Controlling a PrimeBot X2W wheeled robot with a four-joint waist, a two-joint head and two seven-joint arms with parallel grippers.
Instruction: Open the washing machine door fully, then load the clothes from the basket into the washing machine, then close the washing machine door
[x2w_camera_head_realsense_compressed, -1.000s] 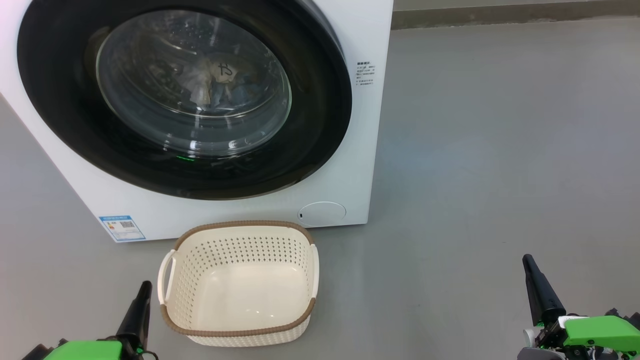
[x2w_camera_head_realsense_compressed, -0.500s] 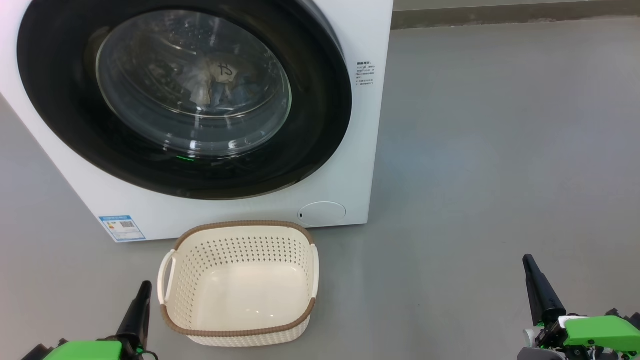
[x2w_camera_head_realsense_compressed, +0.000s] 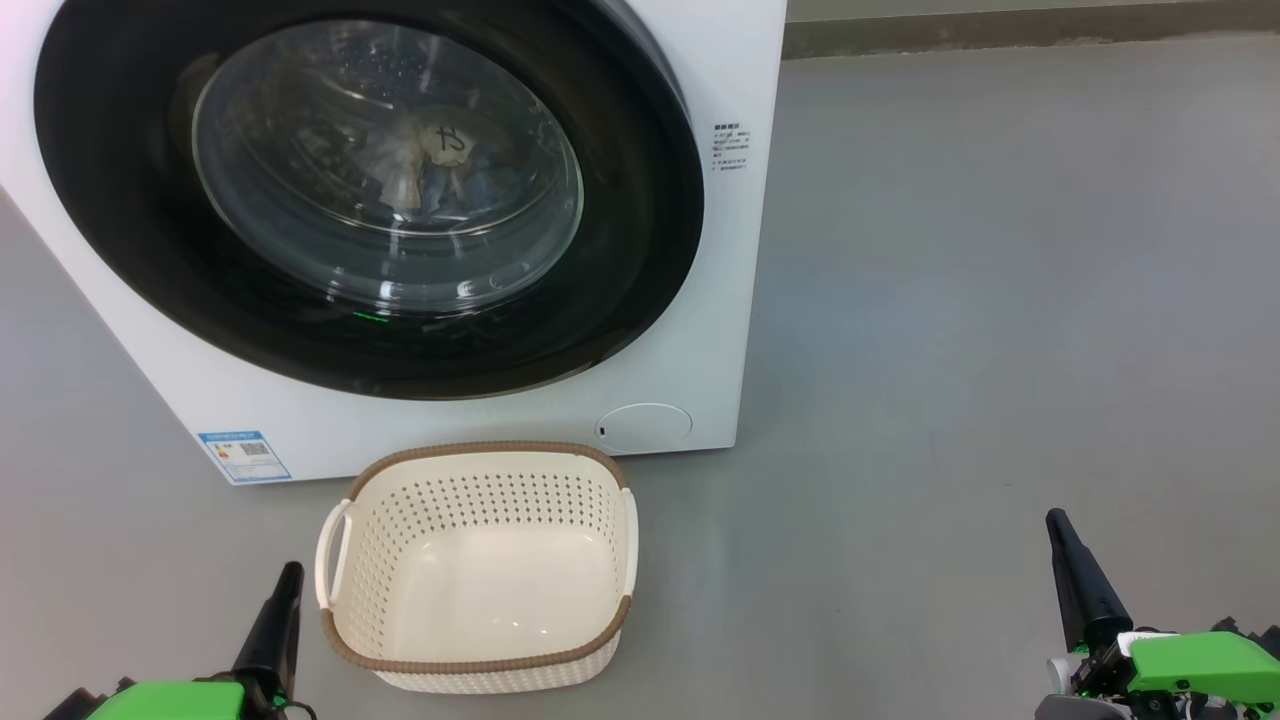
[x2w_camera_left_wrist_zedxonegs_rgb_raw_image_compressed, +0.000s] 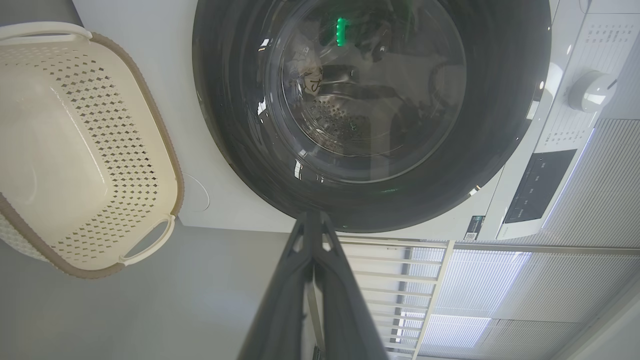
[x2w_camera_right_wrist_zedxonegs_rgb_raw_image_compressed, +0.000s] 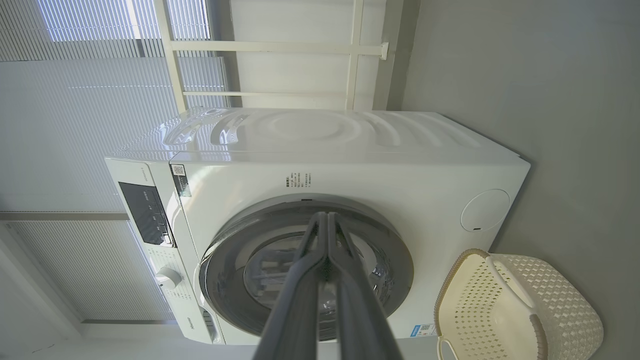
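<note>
The washing machine (x2w_camera_head_realsense_compressed: 700, 300) stands ahead on the floor with the washing machine door (x2w_camera_head_realsense_compressed: 640, 250) shut flat against its front. Behind the glass, crumpled cream and bluish clothes (x2w_camera_head_realsense_compressed: 430, 160) lie inside the drum. The basket (x2w_camera_head_realsense_compressed: 480, 450) sits on the floor just before the machine, its bare bottom showing. My left gripper (x2w_camera_head_realsense_compressed: 290, 572) is shut, held up well above the floor, at about the door's height. My right gripper (x2w_camera_head_realsense_compressed: 1055, 520) is shut, far off to the right above the floor. The left wrist view has the left gripper (x2w_camera_left_wrist_zedxonegs_rgb_raw_image_compressed: 312, 215) pointing at the door (x2w_camera_left_wrist_zedxonegs_rgb_raw_image_compressed: 500, 125); the right gripper (x2w_camera_right_wrist_zedxonegs_rgb_raw_image_compressed: 327, 216) points likewise.
Grey floor (x2w_camera_head_realsense_compressed: 1000, 300) stretches wide to the right of the machine. A control panel with a round knob (x2w_camera_left_wrist_zedxonegs_rgb_raw_image_compressed: 590, 92) sits on the machine's upper front. Window blinds (x2w_camera_right_wrist_zedxonegs_rgb_raw_image_compressed: 75, 100) and a white frame stand behind the machine.
</note>
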